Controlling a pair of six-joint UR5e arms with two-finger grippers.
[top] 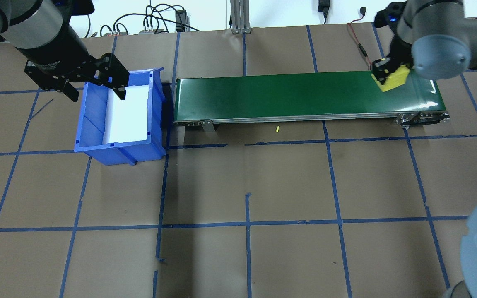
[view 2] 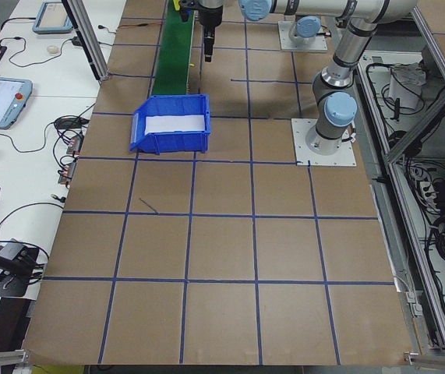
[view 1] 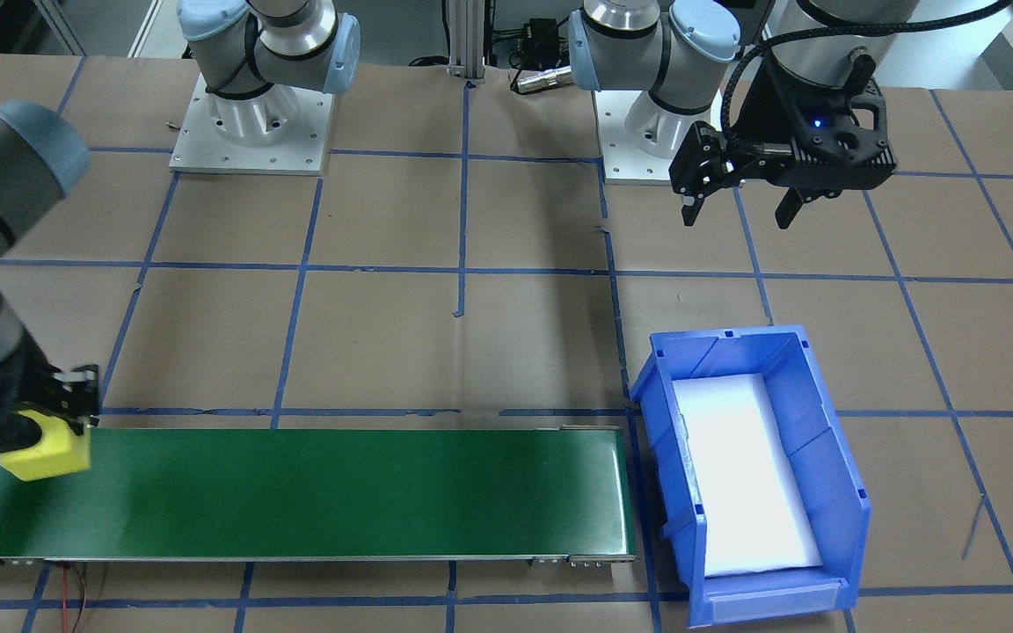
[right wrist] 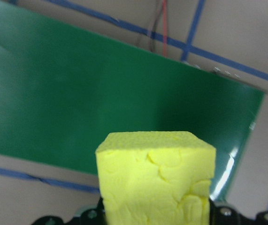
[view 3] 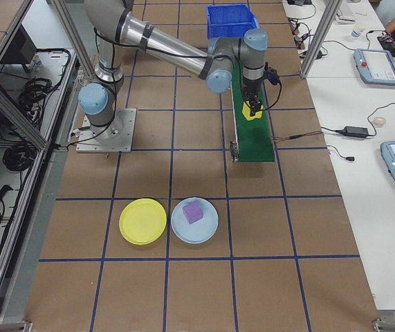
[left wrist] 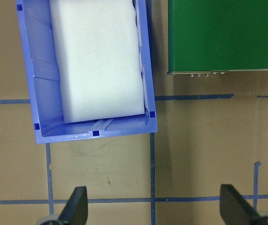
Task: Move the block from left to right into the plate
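Overhead exterior: right gripper [top: 389, 75] clamps yellow block [top: 395, 78]; left gripper [top: 93, 87] jaws gape, empty.

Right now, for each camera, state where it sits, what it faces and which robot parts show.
Front-facing: across the table, facing both bases; left gripper open, right gripper holding the yellow block.
Overhead: behind the robot, above the conveyor belt and blue bin.
Exterior left: table's end, both arms far.
Exterior right: opposite end; yellow plate near.
Left wrist: looks down on the bin, fingertips at bottom.
Right wrist: fixed on the block.
Front-facing and overhead share belt, bin and block.
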